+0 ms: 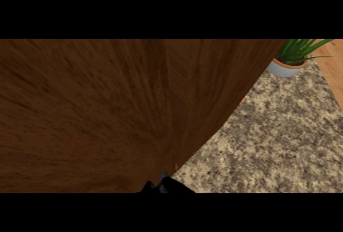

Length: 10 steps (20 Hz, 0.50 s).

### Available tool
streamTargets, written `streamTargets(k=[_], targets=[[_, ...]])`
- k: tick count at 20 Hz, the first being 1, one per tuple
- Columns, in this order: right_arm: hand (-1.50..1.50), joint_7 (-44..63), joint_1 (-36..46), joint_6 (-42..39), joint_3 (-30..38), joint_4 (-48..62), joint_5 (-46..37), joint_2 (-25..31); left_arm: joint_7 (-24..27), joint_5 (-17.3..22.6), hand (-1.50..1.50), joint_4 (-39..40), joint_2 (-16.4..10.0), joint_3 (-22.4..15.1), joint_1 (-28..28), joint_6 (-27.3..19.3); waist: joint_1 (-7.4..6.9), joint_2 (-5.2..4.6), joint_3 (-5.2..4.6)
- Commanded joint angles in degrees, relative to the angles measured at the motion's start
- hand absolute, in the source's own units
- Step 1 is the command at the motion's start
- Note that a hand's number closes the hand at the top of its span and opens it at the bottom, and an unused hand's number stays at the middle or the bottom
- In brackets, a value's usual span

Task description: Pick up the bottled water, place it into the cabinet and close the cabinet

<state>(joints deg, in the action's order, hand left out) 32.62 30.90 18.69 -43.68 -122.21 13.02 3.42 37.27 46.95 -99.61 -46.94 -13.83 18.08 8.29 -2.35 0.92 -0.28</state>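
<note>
Hand (164, 186): one black fragment at lower edge, just beside edge of wooden cabinet door (100, 113). Side and open/closed state: cannot tell. Door: one, fills left and centre, blocks view. Bottled water: position cannot be told. Speckled counter (281, 136) at right. One potted plant (292, 59) in upper right corner.

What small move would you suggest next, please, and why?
Probably push the door shut with the hand showing at its lower edge. The door hangs over the counter and fills most of the view, and no bottle shows on the counter, so closing seems to be what remains.
</note>
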Motion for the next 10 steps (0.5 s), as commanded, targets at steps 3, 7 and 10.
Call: streamTargets(k=[3, 7, 10], targets=[[1.5, -5.0, 14.9, 14.2, -0.4, 15.6, 4.3, -3.3, -3.2, 3.1, -1.5, -5.6, -2.4, 3.0, 1.4, -0.1, -1.24, -0.99, 0.21], [1.5, -5.4, 20.7, 19.8, 0.7, 19.8, 12.4, -3.4, -4.6, 4.9, -1.5, -10.0, -3.6, 5.8, 4.9, -0.7, -0.79, -0.84, 0.29], [1.5, -10.2, 28.2, 17.7, 5.4, 27.3, 20.2, -3.4, -3.7, 4.1, -1.5, -7.0, -3.2, 6.6, 5.4, 2.1, -1.06, -1.12, 0.22]])
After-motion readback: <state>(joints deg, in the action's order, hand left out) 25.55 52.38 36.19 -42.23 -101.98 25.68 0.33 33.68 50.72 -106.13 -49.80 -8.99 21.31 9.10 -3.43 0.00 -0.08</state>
